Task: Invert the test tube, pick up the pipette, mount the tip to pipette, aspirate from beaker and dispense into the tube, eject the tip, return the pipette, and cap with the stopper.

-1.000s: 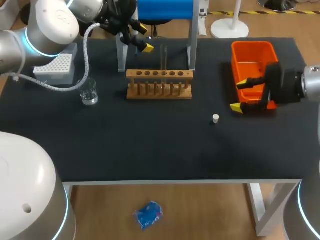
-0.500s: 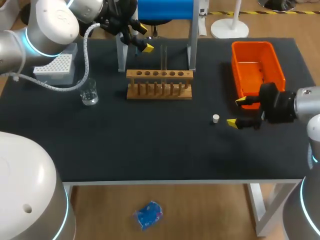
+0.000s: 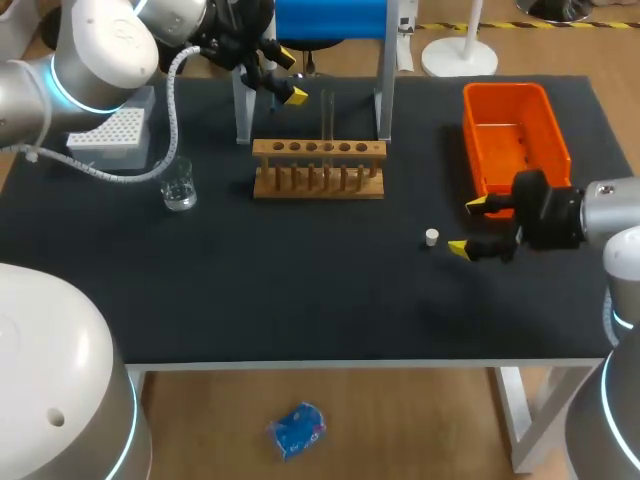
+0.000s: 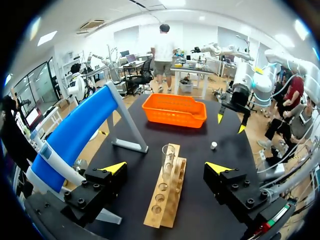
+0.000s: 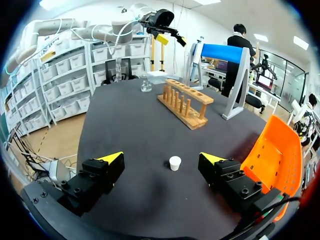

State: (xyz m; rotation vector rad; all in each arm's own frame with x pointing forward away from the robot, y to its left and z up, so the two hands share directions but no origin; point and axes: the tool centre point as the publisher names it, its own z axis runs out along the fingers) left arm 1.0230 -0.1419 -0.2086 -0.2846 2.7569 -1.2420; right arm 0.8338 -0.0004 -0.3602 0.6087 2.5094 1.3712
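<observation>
A clear test tube (image 3: 327, 115) stands upright in the wooden rack (image 3: 318, 168). The pipette (image 3: 330, 18) stand with its blue crosspiece is behind the rack. My left gripper (image 3: 283, 75) is open above the rack's far side; in the left wrist view the test tube (image 4: 167, 160) shows between its open fingers, untouched. The small white stopper (image 3: 431, 237) lies on the black table. My right gripper (image 3: 468, 228) stands open just right of it; in the right wrist view the stopper (image 5: 174, 163) sits ahead, between the fingers, untouched. A glass beaker (image 3: 179, 185) stands left of the rack.
An orange bin (image 3: 512, 130) sits at the back right, close behind my right gripper. A white tip box (image 3: 110, 135) is at the far left behind the beaker. The pipette stand's legs (image 3: 241, 120) flank the rack.
My right gripper has come away from the orange bin, down and left toward the stopper, staying open. The left arm has not moved.
</observation>
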